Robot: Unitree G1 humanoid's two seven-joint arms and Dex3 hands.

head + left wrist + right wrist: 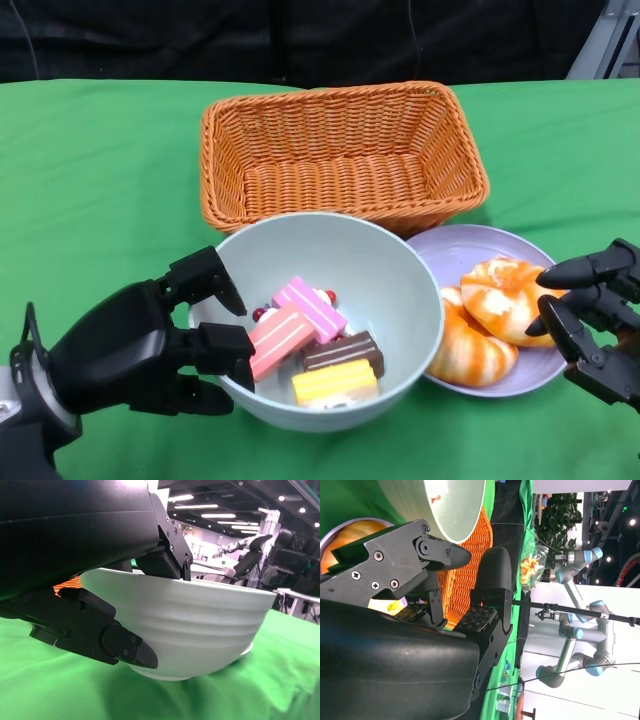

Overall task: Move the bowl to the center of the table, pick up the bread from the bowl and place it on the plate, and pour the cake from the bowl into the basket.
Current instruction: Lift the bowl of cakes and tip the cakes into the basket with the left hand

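Bowl point(400, 290) of cakes point(312, 343) is held above mid-worktop, just before the basket point(340, 150); left hand point(140, 345) pinches its rim, probably to tip it. Right hand point(592, 315) hovers by the plated bread point(490, 320), fingers spread, holding nothing.

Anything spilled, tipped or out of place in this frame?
Nothing spilled. The bowl is upright with the cake pieces inside, gripped at its rim by the left hand. The bread lies on the plate.
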